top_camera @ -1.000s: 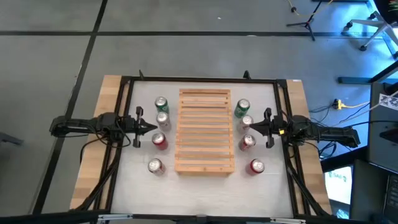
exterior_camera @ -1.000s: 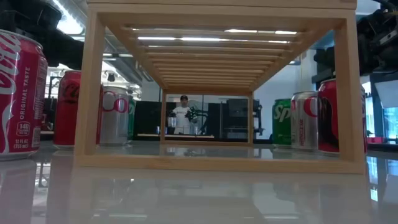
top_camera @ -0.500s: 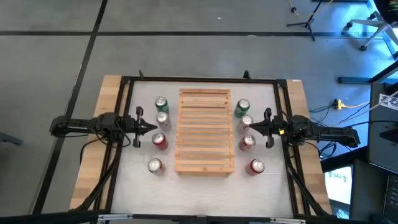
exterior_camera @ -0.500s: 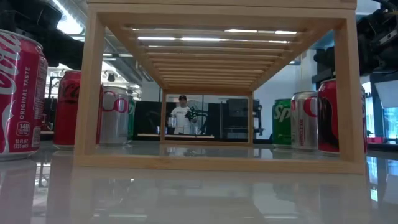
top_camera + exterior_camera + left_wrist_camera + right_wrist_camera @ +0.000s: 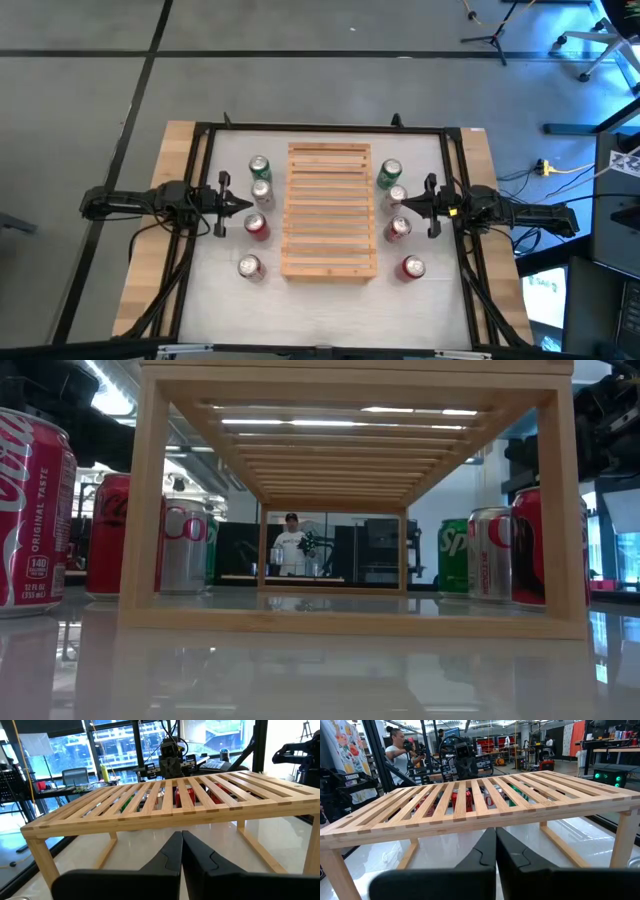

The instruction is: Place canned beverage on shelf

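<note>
A: In the high view, the left end effector [image 5: 243, 204] and the right end effector [image 5: 405, 207] each sit with fingers pressed together, holding nothing, on opposite sides of the shelf [image 5: 329, 210].

B: Counts there?

A: One shelf, mid-counter [image 5: 320, 300]. Eight cans: four left of it, four right. The silver can [image 5: 262, 192] lies just beyond the left tip; another silver can [image 5: 398, 228] is just beside the right tip.

B: The low view?

A: Neither end effector's fingers show. The nearest red can [image 5: 35, 510] is cut off at the edge; another red can [image 5: 542, 547] is half hidden behind the shelf's post.

B: The wrist views?

A: The left fingers [image 5: 170, 857] point at the shelf's side, fingers shut; cans show only in slivers through the slats. The right fingers [image 5: 509, 855] match, and a person [image 5: 400, 747] stands beyond.
</note>
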### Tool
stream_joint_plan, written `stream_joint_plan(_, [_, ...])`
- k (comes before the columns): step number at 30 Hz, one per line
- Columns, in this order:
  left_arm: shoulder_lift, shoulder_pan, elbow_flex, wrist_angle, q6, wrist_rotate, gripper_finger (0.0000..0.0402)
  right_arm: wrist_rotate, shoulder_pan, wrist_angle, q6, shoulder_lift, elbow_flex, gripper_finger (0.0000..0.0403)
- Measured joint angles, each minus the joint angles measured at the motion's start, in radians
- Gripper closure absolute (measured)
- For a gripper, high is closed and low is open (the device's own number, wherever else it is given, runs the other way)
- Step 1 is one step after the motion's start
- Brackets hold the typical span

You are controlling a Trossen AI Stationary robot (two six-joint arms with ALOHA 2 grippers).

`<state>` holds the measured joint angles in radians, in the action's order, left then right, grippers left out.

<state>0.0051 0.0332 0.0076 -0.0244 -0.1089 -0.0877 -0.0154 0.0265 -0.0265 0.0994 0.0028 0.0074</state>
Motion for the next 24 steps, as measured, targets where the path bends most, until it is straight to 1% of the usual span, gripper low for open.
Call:
stream_joint_plan(14, [0.0, 0.0, 0.0, -0.001, -0.001, -0.001, 0.0401, 0.0, 0.0, -0.001, 0.0, 0.0, 0.0, 0.0403])
stream_joint_plan(17, [0.0, 0.0, 0.0, -0.007, -0.003, -0.035, 0.0401, 0.0, 0.0, -0.001, 0.0, 0.0, 0.0, 0.0403])
stream_joint_plan(20, [0.0, 0.0, 0.0, -0.03, -0.003, -0.096, 0.0401, 0.0, 0.0, -0.001, 0.0, 0.0, 0.0, 0.0403])
stream_joint_plan(24, [0.0, 0.0, 0.0, -0.055, 0.05, -0.164, 0.0401, -0.002, 0.0, -0.001, 0.0, 0.0, 0.0, 0.0403])
